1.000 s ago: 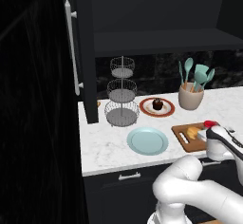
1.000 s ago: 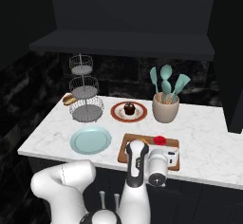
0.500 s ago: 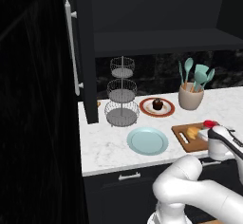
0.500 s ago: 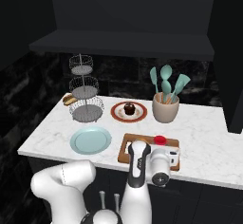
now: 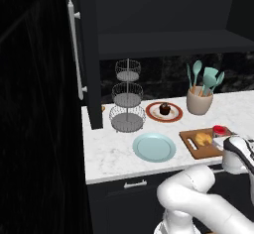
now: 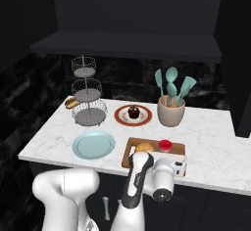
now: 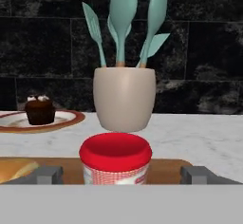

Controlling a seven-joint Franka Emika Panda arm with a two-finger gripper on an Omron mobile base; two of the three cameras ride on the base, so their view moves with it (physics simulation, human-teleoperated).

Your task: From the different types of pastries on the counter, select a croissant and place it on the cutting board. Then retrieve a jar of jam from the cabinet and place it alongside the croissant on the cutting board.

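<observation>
The jar of jam [image 7: 115, 159], red-lidded, stands on the cutting board [image 7: 166, 167] between my gripper's [image 7: 121, 174] two fingertips [image 7: 45, 174], which sit wide apart and clear of its sides, so the gripper is open. The croissant [image 7: 14, 168] lies on the board to the jar's left. From the right base view, the jar [image 6: 165, 145] and croissant [image 6: 144, 147] sit side by side on the cutting board [image 6: 131, 152], with the gripper [image 6: 166, 156] just in front. The left base view shows the jar [image 5: 219, 129], croissant [image 5: 202, 139] and board [image 5: 191, 146] near the counter's [image 5: 114, 153] front edge.
A beige crock [image 6: 171, 111] of teal utensils stands just behind the board. The dark chocolate pastry [image 6: 133, 112] sits on a brown-rimmed plate. A light-blue plate [image 6: 93, 144] lies left of the board, beside a wire tiered stand [image 6: 88, 98]. The cabinet door [image 5: 44, 79] hangs open at left.
The hand has drawn back slightly from the jar in the right base view. The jar and the croissant have stayed in place on the board.
</observation>
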